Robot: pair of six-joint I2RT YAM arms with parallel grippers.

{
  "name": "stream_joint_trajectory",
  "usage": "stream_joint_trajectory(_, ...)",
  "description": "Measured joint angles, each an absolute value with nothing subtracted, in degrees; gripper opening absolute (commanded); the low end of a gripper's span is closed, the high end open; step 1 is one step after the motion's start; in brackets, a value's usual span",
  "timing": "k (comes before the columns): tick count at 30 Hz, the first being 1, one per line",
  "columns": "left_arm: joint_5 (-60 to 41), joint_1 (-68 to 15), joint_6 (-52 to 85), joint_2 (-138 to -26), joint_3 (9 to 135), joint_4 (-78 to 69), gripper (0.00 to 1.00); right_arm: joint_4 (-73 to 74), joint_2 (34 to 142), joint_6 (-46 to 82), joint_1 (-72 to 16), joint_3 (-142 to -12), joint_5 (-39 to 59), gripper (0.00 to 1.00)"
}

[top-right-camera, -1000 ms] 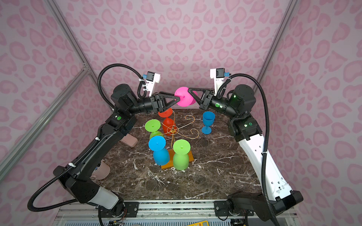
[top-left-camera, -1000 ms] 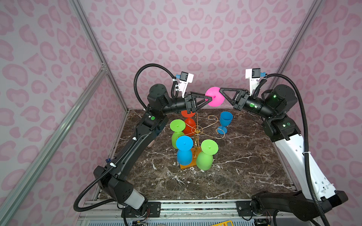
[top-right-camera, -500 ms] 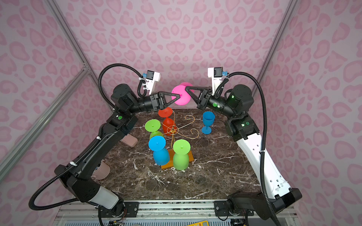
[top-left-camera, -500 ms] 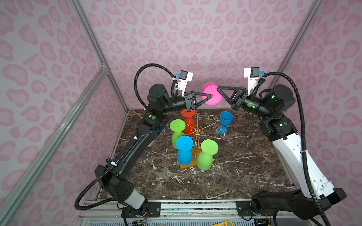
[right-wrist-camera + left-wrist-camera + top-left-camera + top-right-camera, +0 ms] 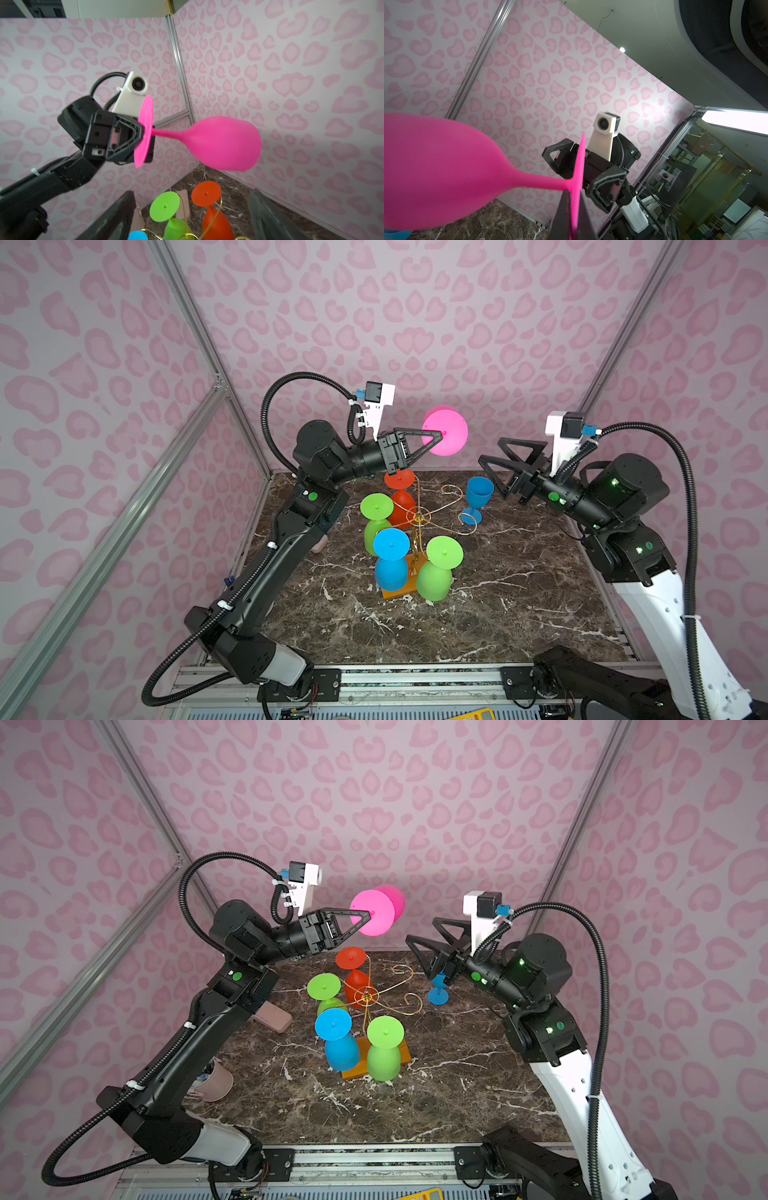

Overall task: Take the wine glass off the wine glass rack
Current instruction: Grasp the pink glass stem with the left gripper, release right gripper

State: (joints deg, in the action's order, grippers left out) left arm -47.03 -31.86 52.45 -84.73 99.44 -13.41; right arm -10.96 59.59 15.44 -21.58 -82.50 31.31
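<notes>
Our left gripper (image 5: 438, 433) is clamped shut on the flat round foot of the pink wine glass (image 5: 451, 435), one finger on each face of the disc, close to where the stem joins it. We hold the glass in the air high above the rack (image 5: 420, 516) and touching no part of it. The glass lies roughly level, foot toward the front and bowl pointing to the back wall. In the right wrist view it (image 5: 224, 145) shows a matte, even hot-pink skin, opaque like soft plastic, with a thin stem swelling into a rounded, egg-shaped bowl. Our right gripper (image 5: 490, 450) stands with its jaws spread wide, holding nothing, off to the right of the glass and apart from it. The rack is thin gold wire, with curled scroll arms fanning out from a central post on an orange-brown wooden base (image 5: 399, 593). Four glasses hang on it upside down with their disc feet up: an orange one (image 5: 401, 499), two green ones (image 5: 436, 572) (image 5: 376, 510) and a blue one (image 5: 390, 564). Another blue glass (image 5: 478, 497) stands upright on the dark, white-veined marble table, just right of the rack.
</notes>
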Motion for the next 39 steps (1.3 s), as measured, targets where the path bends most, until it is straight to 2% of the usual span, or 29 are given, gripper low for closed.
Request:
stream_joint_trajectory(7,-45.21,-31.59,56.01,-84.99,99.55,-13.74,0.04,-3.27,54.63,6.2,-21.71,-68.1,25.23,0.99)
stream_joint_trajectory(13,-45.25,-31.59,58.83,-85.6,100.27,-13.65,0.04,9.13,56.82,-0.97,-24.69,-63.9,24.32,0.99)
stream_joint_trajectory(20,-45.25,-31.59,61.14,-85.78,100.62,-13.74,0.04,17.98,64.25,-6.92,-27.55,-67.83,24.03,0.99)
stream_joint_trajectory(39,-45.45,-31.51,66.32,-86.21,101.25,-13.8,0.04,19.94,80.97,-13.04,-28.45,-83.31,24.43,0.97)
